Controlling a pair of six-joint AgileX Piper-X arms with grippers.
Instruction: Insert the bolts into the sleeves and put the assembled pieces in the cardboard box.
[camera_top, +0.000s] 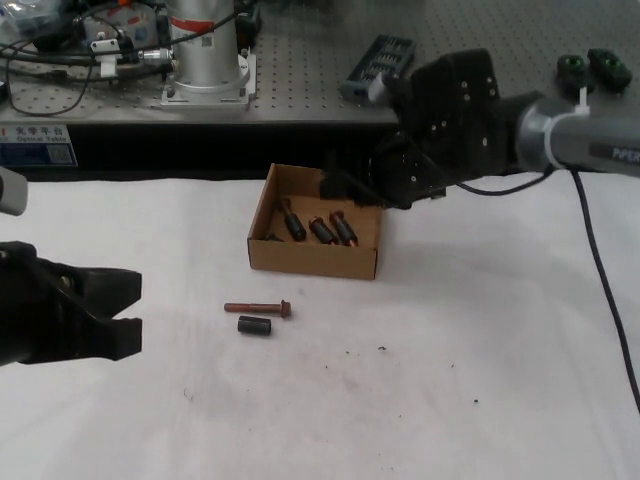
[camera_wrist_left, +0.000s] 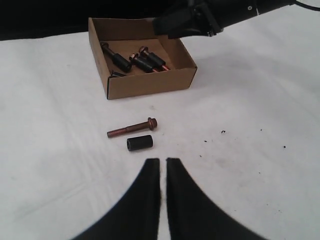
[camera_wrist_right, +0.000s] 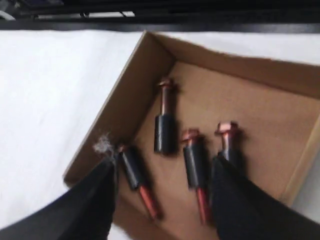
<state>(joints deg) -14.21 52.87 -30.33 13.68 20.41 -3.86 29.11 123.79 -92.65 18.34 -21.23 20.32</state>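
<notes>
At the middle of the white cloth (camera_top: 450, 380) stands one cardboard box (camera_top: 312, 258), open at the top. Four assembled pieces (camera_wrist_right: 165, 132) lie on its floor, each a copper-coloured bolt pushed through a black sleeve. In the high view three of them lie side by side across the box's middle, heads toward the far wall. The fourth sits in the near left corner, mostly hidden by the box wall.

Just in front of the box's left half, on the bare cloth, lie the two parts not yet joined: one loose bolt (camera_top: 258, 307) and one loose sleeve (camera_top: 255, 326). The bolt lies crosswise with its head to the right. The sleeve lies parallel to it on the near side, just beside it but not touching. That makes five bolts and five sleeves in all — four pairs joined in the box, one pair apart outside it.

The right gripper (camera_wrist_right: 162, 165) hangs over the far right part of the box. Its jaws are spread wide with nothing held between them, and one finger (camera_wrist_right: 240, 200) covers part of one assembled piece.

The left gripper (camera_wrist_left: 163, 161) is at the left side of the bench, well apart from the box, with its tips well short of the loose sleeve. Its jaws are drawn together to a thin slit — nothing is held between them.

A few dark specks dot the cloth to the right of the loose parts.
</notes>
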